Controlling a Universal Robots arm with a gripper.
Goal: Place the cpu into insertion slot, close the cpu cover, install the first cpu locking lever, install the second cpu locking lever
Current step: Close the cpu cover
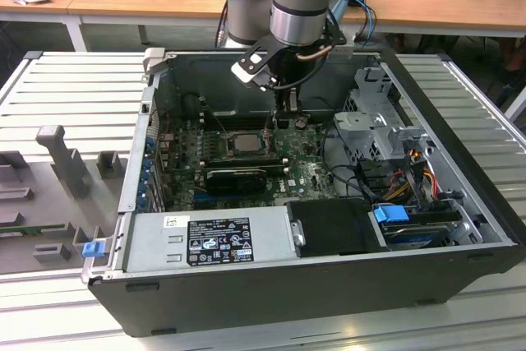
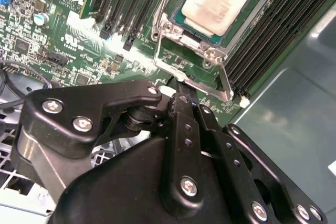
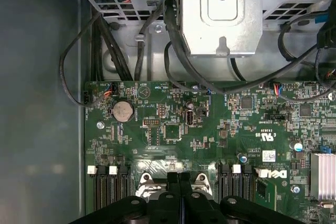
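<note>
The cpu (image 2: 218, 1), a square chip with a pale metal top, lies flat in the insertion slot (image 1: 223, 144) on the green board; the exterior view shows the cpu (image 1: 244, 141) too. The silvery cpu cover (image 2: 210, 54) stands open beside the chip. A wire locking lever (image 2: 224, 80) runs along the socket's edge. My gripper (image 2: 182, 98) is shut, black fingers pressed together, and its tip sits right at the raised cover's edge beside the socket. In the exterior view the gripper (image 1: 285, 113) hangs just off the socket toward that view's right. The first wrist view shows the gripper (image 3: 179, 178) over the board.
The open computer case holds a metal drive cage (image 1: 378, 117), a power supply (image 1: 209, 236) at the front and a long black card (image 1: 238, 177) below the socket. Black memory slots (image 2: 283, 30) flank the socket. Loose cables (image 3: 131, 51) hang near the cage.
</note>
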